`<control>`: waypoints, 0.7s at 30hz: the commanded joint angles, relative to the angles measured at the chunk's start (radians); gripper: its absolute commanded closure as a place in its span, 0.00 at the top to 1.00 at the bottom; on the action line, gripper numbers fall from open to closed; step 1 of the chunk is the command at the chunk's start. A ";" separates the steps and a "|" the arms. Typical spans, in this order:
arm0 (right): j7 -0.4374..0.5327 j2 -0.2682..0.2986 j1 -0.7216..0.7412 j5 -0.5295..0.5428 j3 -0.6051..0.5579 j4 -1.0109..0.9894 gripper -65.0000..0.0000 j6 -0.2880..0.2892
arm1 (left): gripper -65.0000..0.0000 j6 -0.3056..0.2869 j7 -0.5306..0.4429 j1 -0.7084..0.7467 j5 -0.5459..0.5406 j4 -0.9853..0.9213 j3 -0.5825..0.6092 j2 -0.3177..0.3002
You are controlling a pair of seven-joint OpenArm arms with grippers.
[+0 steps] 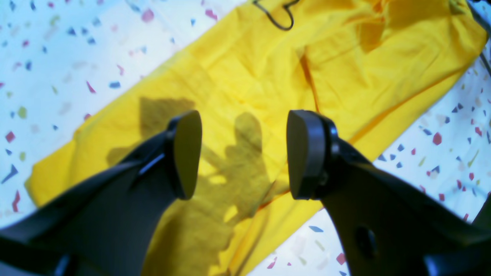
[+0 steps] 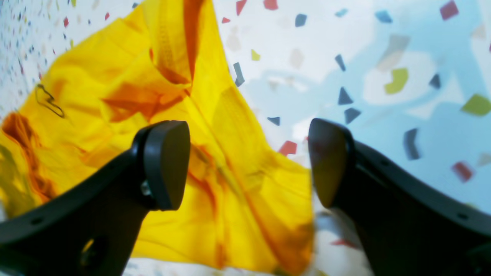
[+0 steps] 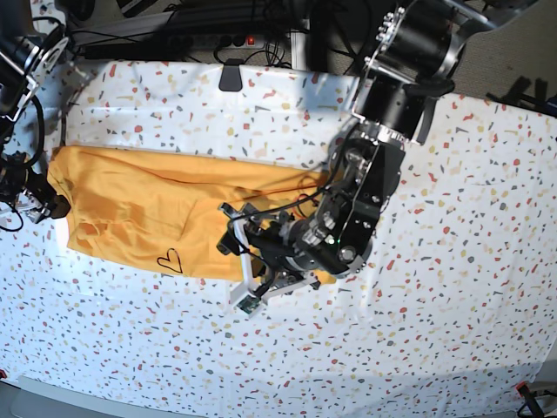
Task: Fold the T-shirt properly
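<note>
My left gripper (image 1: 243, 153), jaws apart, hangs over the T-shirt (image 3: 148, 213); long axis runs twd right gripper (image 2: 249, 165), also apart, at far end.

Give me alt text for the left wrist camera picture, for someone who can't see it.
The left pincer, jaws open and empty, hovers over a mustard-yellow T-shirt lying in a wrinkled diagonal band on a white speckled table. Part of a black heart outline shows on the cloth at the top edge.

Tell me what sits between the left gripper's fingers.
Nothing held: in the left wrist view the left gripper is open, only the T-shirt lying flat beyond the gap.
</note>
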 commanded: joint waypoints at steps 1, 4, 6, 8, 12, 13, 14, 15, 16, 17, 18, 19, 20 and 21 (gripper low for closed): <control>-0.008 0.023 0.022 0.028 0.002 0.015 0.72 0.008 | 0.53 -0.005 -0.014 -0.030 -0.010 0.026 -0.001 0.012; -0.029 0.020 0.022 0.042 0.002 0.015 0.72 0.008 | 0.53 -0.005 -0.011 -0.030 -0.010 0.029 -0.001 0.012; -0.041 0.020 0.022 0.047 0.001 0.015 0.72 0.008 | 0.53 -0.005 -0.011 -0.030 -0.011 0.029 -0.001 0.013; -0.060 0.020 0.019 0.069 -0.013 0.015 0.72 0.008 | 0.53 -0.005 -0.011 -0.030 -0.010 0.029 -0.001 0.012; -0.081 0.020 0.020 0.113 -0.084 0.015 0.72 0.008 | 0.53 -0.005 -0.007 -0.030 -0.010 0.029 -0.001 0.012; -0.080 0.020 0.020 0.113 -0.109 0.015 0.72 0.008 | 0.53 -0.005 -0.007 -0.030 -0.010 0.029 -0.001 0.012; -0.077 0.020 0.020 0.113 -0.136 0.015 0.72 0.008 | 0.53 -0.005 -0.007 -0.030 -0.010 0.029 -0.001 0.012; -0.075 0.020 0.020 0.113 -0.163 0.015 0.72 0.008 | 0.53 -0.005 -0.007 -0.030 -0.010 0.029 -0.001 0.012; -0.070 0.020 0.020 0.113 -0.191 0.015 0.72 0.008 | 0.53 -0.005 -0.007 -0.030 -0.010 0.029 -0.001 0.012; -0.062 0.020 0.020 0.112 -0.216 0.015 0.72 0.008 | 0.53 -0.005 -0.007 -0.030 -0.010 0.029 -0.001 0.012; -0.054 0.020 0.020 0.112 -0.238 0.015 0.72 0.008 | 0.53 -0.005 -0.006 -0.030 -0.010 0.029 -0.001 0.012; -0.046 0.020 0.020 0.113 -0.256 0.015 0.72 0.008 | 0.53 -0.005 0.000 -0.030 -0.010 0.029 -0.001 0.012; -0.039 0.020 0.020 0.113 -0.270 0.015 0.72 0.008 | 0.53 -0.005 0.008 -0.030 -0.010 0.029 -0.001 0.012; -0.038 0.020 0.020 0.113 -0.280 0.015 0.72 0.008 | 0.53 -0.005 0.020 -0.030 -0.010 0.029 -0.001 0.012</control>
